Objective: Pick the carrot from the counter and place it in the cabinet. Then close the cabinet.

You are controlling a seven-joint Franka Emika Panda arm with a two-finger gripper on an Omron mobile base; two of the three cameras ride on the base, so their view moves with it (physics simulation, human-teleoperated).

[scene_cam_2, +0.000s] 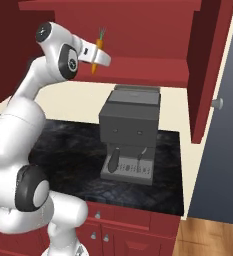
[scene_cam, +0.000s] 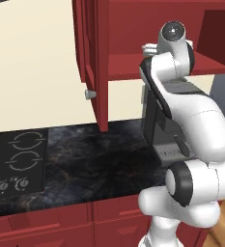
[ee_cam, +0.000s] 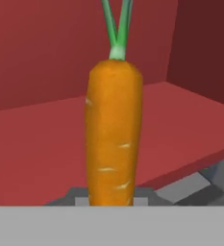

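Observation:
My gripper (scene_cam_2: 99,56) is shut on the carrot (scene_cam_2: 94,66), which stands upright with its green leafy tip up. In the hand view the carrot (ee_cam: 114,134) rises just before the red inner shelf (ee_cam: 46,149) of the cabinet (scene_cam_2: 138,30). It hangs at the shelf's front edge (scene_cam_2: 148,66), above the counter (scene_cam_2: 73,150). Both cabinet doors stand open: the left door (scene_cam: 92,58) and the right door (scene_cam_2: 208,65). From the left base view my own arm hides the hand.
A dark grey coffee machine (scene_cam_2: 130,135) stands on the counter under the cabinet, right of my arm. The stovetop (scene_cam: 17,159) lies at the counter's left. The left door's round knob (scene_cam: 90,94) and the right door's knob (scene_cam_2: 217,103) jut out near the doors' lower ends.

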